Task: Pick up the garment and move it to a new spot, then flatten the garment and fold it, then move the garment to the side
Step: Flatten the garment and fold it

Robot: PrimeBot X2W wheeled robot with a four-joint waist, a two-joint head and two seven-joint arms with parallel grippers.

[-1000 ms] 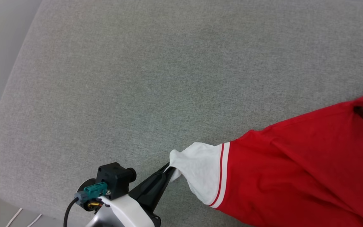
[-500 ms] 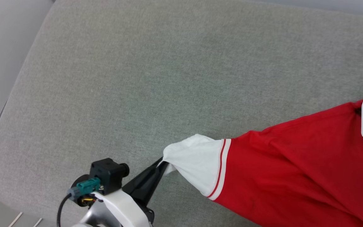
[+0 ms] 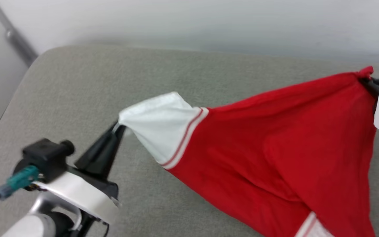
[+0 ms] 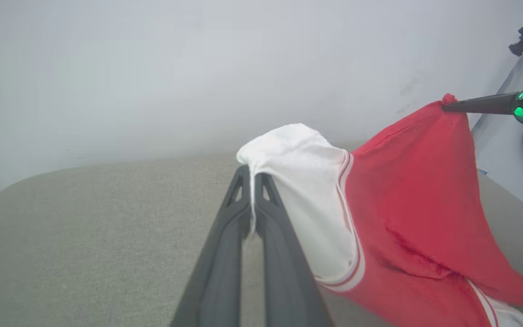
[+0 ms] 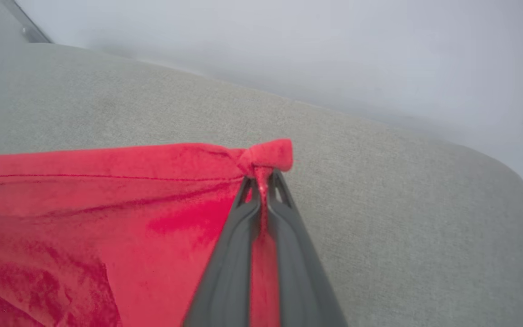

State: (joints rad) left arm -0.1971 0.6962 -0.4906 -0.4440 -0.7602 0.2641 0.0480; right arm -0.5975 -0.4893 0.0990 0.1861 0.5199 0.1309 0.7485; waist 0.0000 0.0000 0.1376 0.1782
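Observation:
The garment (image 3: 275, 144) is a red shirt with a white sleeve and striped trim, stretched in the air between both grippers above the grey cushion (image 3: 77, 82). My left gripper (image 3: 117, 126) is shut on the white sleeve's tip; the left wrist view shows its fingers pinching the sleeve (image 4: 298, 163). My right gripper (image 3: 365, 80) is shut on a bunched red corner at the upper right. In the right wrist view, that gripper (image 5: 261, 179) pinches the red fabric (image 5: 107, 190). The garment's lower part hangs toward the frame's bottom right. Its lettering is hidden.
A pale wall (image 3: 189, 23) rises behind the cushion's far edge. The cushion's rounded left corner (image 3: 28, 75) borders a grey floor strip with a dark rail (image 3: 15, 36).
The right gripper has shut on the red corner. Both grippers have lifted the garment off the cushion, and the head camera has tilted up so the wall now shows.

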